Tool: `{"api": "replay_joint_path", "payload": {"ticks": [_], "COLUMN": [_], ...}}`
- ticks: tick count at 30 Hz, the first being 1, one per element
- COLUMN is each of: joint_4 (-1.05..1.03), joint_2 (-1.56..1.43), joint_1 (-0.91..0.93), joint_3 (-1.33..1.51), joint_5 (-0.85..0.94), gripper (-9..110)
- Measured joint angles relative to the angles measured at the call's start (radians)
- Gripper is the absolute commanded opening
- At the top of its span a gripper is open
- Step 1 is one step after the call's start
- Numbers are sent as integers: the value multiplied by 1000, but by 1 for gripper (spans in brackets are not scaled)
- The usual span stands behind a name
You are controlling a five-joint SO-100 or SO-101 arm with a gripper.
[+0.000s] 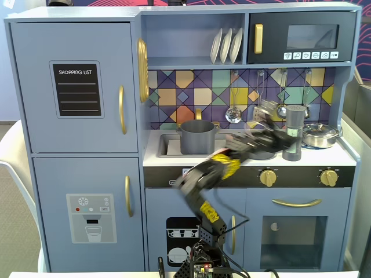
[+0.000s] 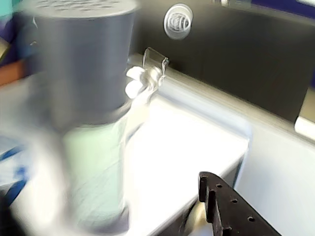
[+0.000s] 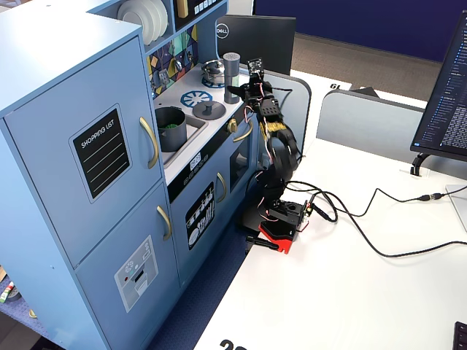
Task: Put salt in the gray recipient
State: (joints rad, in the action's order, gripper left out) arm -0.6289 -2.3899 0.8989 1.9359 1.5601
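The salt shaker (image 1: 294,132) is a tall gray cylinder standing on the right of the toy kitchen counter, also seen in a fixed view (image 3: 232,67). In the wrist view it fills the left side, blurred, with a gray cap and a pale lower body (image 2: 93,147). My gripper (image 1: 275,124) is open just left of it, jaws spread. The wrist view shows one black finger (image 2: 221,206) at lower right, well clear of the shaker. The gray pot (image 1: 197,138) sits in the sink to the left, also seen in a fixed view (image 3: 169,137).
A steel pot (image 1: 320,134) stands right of the shaker near the counter's end. A dark lid (image 3: 208,109) lies on the stove burner. Utensils (image 1: 233,113) hang on the tiled back wall. Cables (image 3: 365,219) run across the white table.
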Motion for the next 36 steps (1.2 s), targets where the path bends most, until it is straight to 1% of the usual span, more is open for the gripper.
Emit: {"api": "replay_joint_path", "payload": {"ticks": [3,5,6,8,10,12,16,18,20,23,26,36], "joint_4": [-399,-621,-690,-753,-756,-716,-572,-560,-571,-646,-678,-693], "joint_2": [-255,-388,-436,-529,-595,-672,-765,-790,-810,-830,-830,-830], "joint_1": [-192,-348,-431,-580,-698,-762,-813,-824,-865,-867,-862,-867], "joint_3": [20,101,156,284,445,630,1005,1120,1166,1184,1190,1190], "joint_5": [-2,15,23,9,-12,-23,-23,-21,-44,-46,-48,-44], "gripper": [0,0,0,0,0,0,0,0,2,3,4,5]}}
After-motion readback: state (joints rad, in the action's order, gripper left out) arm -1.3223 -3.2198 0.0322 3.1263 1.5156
